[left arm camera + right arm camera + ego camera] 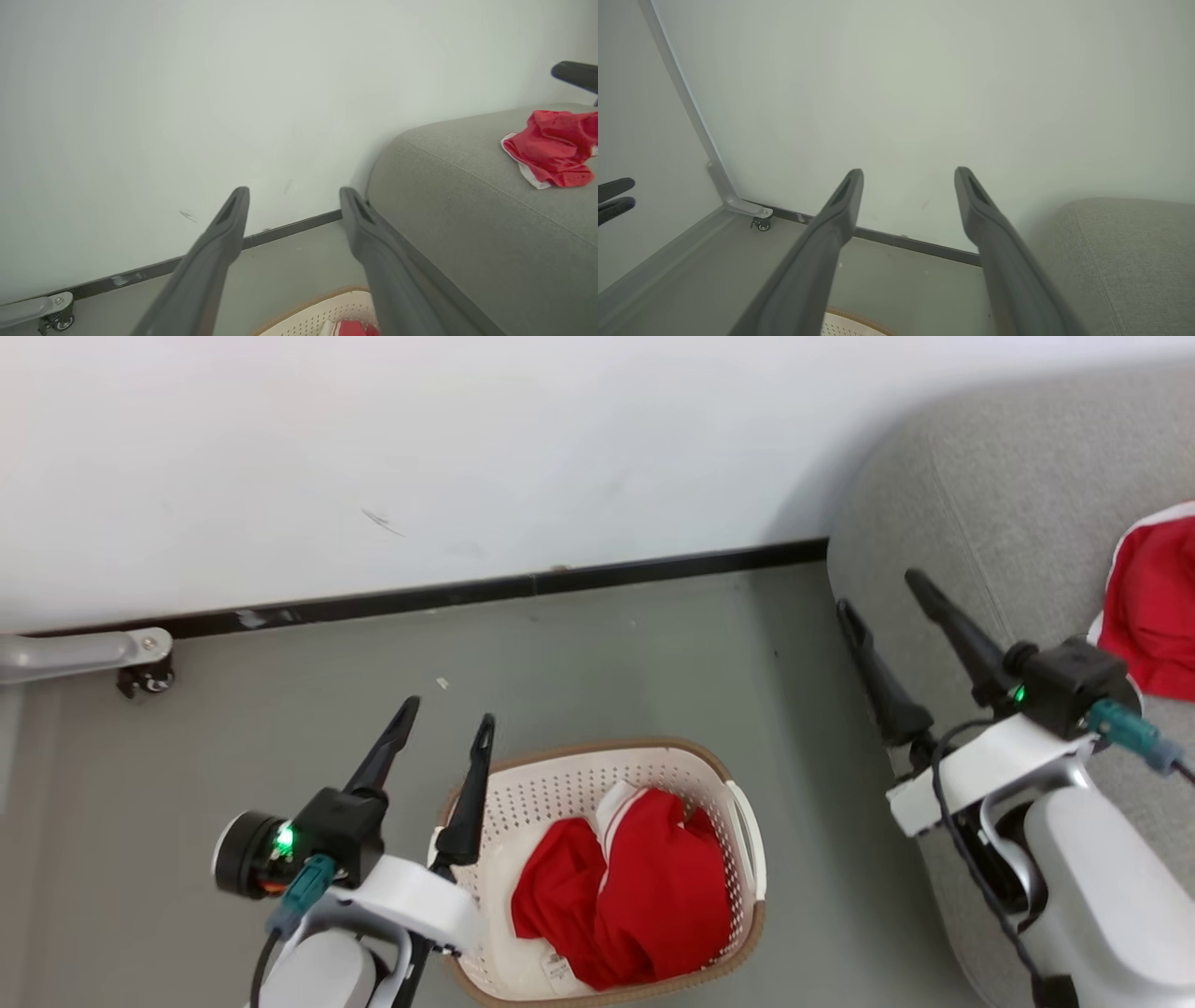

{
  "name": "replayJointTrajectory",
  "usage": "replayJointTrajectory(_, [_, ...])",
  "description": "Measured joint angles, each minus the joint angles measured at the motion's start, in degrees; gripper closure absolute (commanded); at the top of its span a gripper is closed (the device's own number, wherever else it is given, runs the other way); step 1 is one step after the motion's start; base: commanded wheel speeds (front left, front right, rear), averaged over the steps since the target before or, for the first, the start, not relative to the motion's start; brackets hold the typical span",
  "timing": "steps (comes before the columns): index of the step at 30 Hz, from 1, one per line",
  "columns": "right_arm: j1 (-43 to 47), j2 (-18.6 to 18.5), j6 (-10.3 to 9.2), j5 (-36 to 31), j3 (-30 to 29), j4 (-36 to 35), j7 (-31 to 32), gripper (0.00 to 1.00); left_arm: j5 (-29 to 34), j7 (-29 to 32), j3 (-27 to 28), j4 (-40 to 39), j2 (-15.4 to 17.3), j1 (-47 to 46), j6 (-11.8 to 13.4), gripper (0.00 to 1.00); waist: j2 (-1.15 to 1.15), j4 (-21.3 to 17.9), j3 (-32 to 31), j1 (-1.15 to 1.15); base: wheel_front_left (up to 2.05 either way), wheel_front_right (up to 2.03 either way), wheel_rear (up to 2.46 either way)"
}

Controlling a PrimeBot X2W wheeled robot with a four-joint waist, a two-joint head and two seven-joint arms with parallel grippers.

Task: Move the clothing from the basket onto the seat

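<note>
On the head view I have both arms at once. My left tool (pixel 447 710) is spread wide and holding nothing, and its inner finger crosses the left rim of the laundry basket (pixel 597 752). My right tool (pixel 879 592) is just as wide and empty, over the left edge of the grey sofa (pixel 990 495). This view looks down into the basket, where a crumpled red garment (pixel 625 887) with white striped trim lies on the floor of it. The left wrist view catches no more than the basket's far rim and a sliver of red at its bottom edge. It does give me a clean side look at a second red garment (pixel 551 154), bunched on top of the sofa cushion with its white edging showing; the head view cuts that one off at its right edge. The right wrist view adds a metal frame leg on a small caster (pixel 761 223), standing against the wall. The basket sits on a smooth grey floor (pixel 597 644), left of the sofa and apart from it. A plain white wall (pixel 467 448) lies beyond, with a black baseboard (pixel 523 586) along its foot.
</note>
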Motion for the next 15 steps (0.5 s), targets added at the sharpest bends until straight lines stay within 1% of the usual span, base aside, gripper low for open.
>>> replayJointTrajectory(6, [3.7, 1.0, 0.00, -2.0, 0.6, -1.2, 0.0, 0.00, -1.3, -0.5, 2.0, 0.1, 0.4, 3.2, 0.9, 0.00, 0.00, 1.7, -2.7, 0.00, 0.00, 0.00, 0.00])
replayJointTrajectory(15, [9.3, 2.9, 0.00, -2.8, 1.0, -2.8, 0.0, 0.00, -2.6, -0.6, 2.8, 0.0, 0.5, 7.2, 1.2, 0.00, 0.00, 3.8, -6.2, 0.00, 0.00, 0.00, 0.00])
